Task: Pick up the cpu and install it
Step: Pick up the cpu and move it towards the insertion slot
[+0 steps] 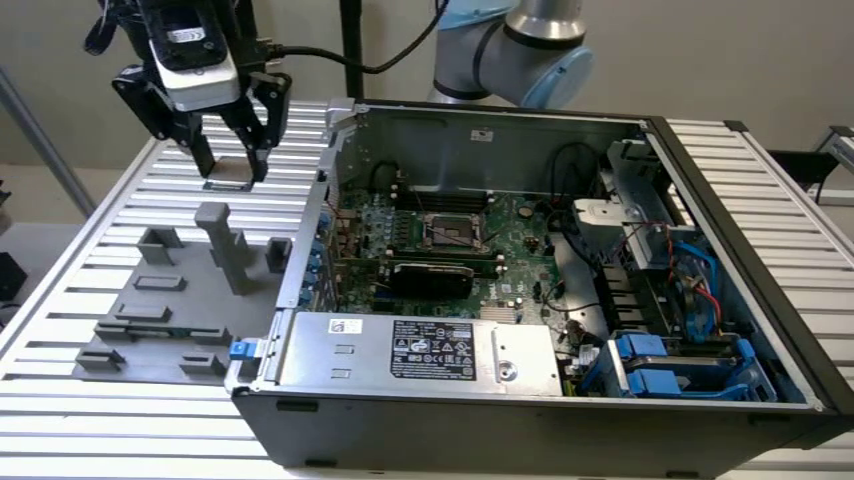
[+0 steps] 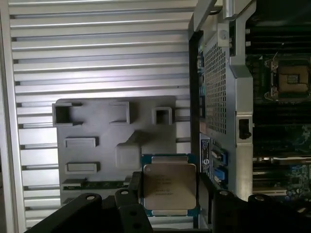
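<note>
The cpu (image 1: 230, 176) is a small flat silver-grey square chip hanging above the slatted table, clear of the grey fixture plate (image 1: 160, 305). My gripper (image 1: 230, 168) is shut on it, one dark finger on each side. In the wrist view the cpu (image 2: 169, 187) shows its metal top and green edge between the fingers (image 2: 134, 188), above the fixture plate (image 2: 97, 145). The open socket (image 1: 454, 232) sits on the motherboard inside the computer case, well off to the exterior view's right of the gripper. The socket (image 2: 293, 80) lies beyond the case wall.
The open computer case (image 1: 534, 400) holds a power supply (image 1: 427, 350), cables and blue drive bays (image 1: 674, 365). Its side wall (image 2: 218, 97) stands between gripper and motherboard. Upright grey posts (image 1: 220, 240) rise from the fixture plate. Slatted table (image 1: 134, 440) spreads around.
</note>
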Motion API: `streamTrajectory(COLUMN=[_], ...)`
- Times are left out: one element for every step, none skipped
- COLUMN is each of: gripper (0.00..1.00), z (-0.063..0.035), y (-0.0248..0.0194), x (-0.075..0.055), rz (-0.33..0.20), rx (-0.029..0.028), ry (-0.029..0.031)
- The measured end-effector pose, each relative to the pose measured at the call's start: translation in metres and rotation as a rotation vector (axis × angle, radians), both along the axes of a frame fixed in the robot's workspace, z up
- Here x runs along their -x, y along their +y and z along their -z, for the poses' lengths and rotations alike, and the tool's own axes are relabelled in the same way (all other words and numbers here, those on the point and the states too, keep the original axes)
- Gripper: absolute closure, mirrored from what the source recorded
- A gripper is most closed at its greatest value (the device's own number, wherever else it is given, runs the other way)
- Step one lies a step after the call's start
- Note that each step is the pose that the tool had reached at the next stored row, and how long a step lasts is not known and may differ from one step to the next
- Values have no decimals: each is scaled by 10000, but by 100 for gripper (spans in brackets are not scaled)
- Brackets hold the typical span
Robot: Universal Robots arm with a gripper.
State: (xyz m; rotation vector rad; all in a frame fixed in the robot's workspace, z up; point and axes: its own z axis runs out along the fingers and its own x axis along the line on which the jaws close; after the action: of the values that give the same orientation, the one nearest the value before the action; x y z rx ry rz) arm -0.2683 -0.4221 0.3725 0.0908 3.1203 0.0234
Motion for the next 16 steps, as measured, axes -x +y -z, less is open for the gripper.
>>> streamTrajectory(gripper=[45, 45, 45, 45, 45, 45, 45, 45, 45, 45, 45, 45, 45, 45, 45, 45], z=[-10, -20, -30, -39, -47, -56, -63, -69, -75, -81, -87, -91, -95, -97, -99, -100], y=[1, 2, 4, 5, 6, 7, 8, 9, 10, 11, 12, 13, 14, 14, 15, 16], x=[-45, -90, -136, -181, -226, -275, -320, -365, -409, -454, -500, -547, -593, -638, -683, -729], rz=[0, 1, 0, 0, 0, 0, 0, 0, 0, 0, 1, 1, 0, 0, 1, 0], rx=[-1, -1, -1, -2, -3, -4, -4, -5, -6, -6, -7, -9, -11, -15, -18, -23], ry=[0, 0, 1, 1, 1, 1, 1, 1, 1, 1, 2, 2, 2, 1, 1, 2])
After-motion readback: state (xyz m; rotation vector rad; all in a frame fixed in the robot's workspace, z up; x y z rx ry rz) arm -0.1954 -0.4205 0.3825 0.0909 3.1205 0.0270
